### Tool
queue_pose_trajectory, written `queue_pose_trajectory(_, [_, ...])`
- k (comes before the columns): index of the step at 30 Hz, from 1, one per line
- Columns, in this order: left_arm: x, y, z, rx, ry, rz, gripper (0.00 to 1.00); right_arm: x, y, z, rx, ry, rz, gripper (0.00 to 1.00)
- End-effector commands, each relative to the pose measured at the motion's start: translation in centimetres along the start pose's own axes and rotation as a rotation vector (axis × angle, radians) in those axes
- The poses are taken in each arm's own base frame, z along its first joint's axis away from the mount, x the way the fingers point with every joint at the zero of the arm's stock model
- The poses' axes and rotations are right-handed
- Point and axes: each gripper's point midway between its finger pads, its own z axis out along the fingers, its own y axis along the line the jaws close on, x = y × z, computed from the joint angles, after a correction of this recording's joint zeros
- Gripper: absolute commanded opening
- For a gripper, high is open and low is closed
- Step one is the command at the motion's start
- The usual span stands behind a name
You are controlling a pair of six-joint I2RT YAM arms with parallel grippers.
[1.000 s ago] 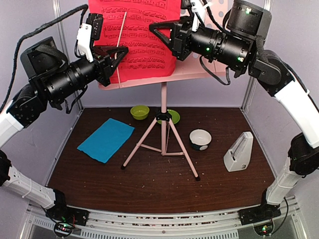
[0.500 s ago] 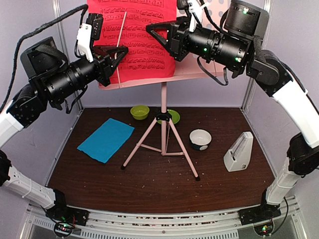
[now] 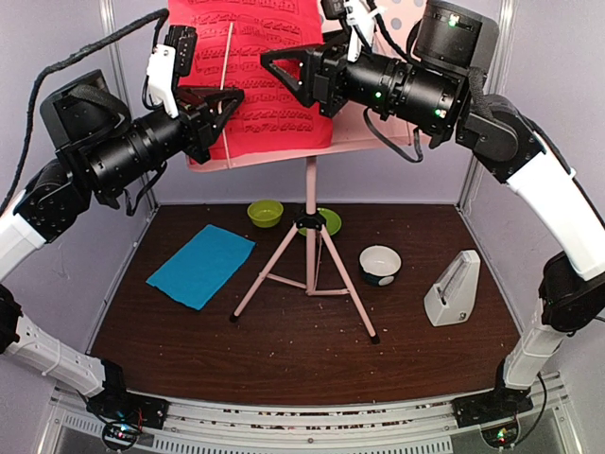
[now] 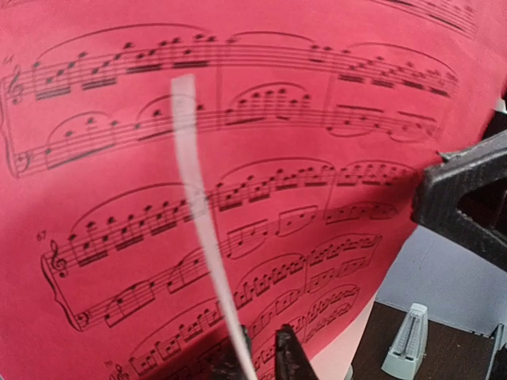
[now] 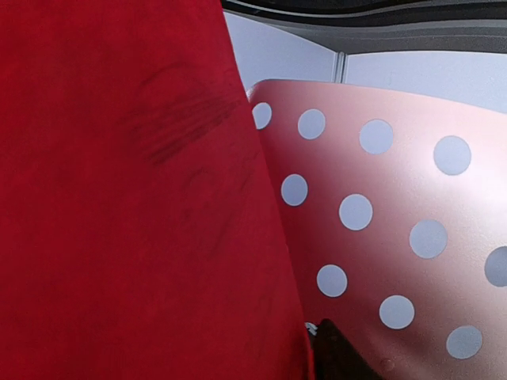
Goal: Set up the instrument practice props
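Standing upright: printed red sheet [image 3: 265,66] on hole-dotted pink desk [image 5: 380,261]

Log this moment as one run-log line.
red sheet on music stand | left gripper at holder strip | right gripper at sheet's right edge | blue sheet, metronome on table

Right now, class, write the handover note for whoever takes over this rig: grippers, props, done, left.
Left gripper: tips nearly together at a pale strip across the red sheet; grip unclear.
Right gripper: in front of the red sheet; jaws unreadable.
Done: music stand upright, red sheet on its desk.
To do: blue sheet, flat on the table left of the stand, probably goes up too; metronome stands at right.
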Motion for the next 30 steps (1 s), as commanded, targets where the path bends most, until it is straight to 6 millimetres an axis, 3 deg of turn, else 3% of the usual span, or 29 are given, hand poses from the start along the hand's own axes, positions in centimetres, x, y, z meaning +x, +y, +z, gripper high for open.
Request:
queue_pose_trajectory(1, [0.0,-0.1,0.5,-0.011,-0.003,0.016,0.19,-1.6,-0.3,-0.8,0.019,-0.040,-0.004,0.55])
queue_pose_trajectory(4, [-0.1,-0.1,0.5,-0.011,-0.001,0.017,0.28,-1.7,-0.9,-1.1,0.049,-0.039,-0.013,0.70])
queue_pose_trajectory(12, [-0.4,0.2,0.1,-0.013,0.000,0.015,0.44,-1.8,-2.2,-1.8,0.116,-0.029,-0.024,0.99])
queue_pose_trajectory(15, [-0.7,0.7,-0.5,-0.027,0.001,0.010,0.57,-1.9,-2.7,-2.4,0.145,-0.027,-0.034,1.00])
queue_pose_trajectory(18, [-0.5,1.4,-1.3,-0.047,0.015,0.013,0.77,-2.2,-3.4,-3.1,0.176,-0.026,-0.041,1.00])
queue_pose_trajectory(23, [0.3,2.6,-3.0,-0.085,0.053,0.004,0.94,-2.9,-4.4,-4.7,0.215,-0.041,-0.038,1.00])
queue_pose_trajectory(30, [0.3,3.8,-6.1,-0.092,0.045,-0.055,0.98,-3.1,-4.6,-6.3,0.223,-0.046,-0.025,1.00])
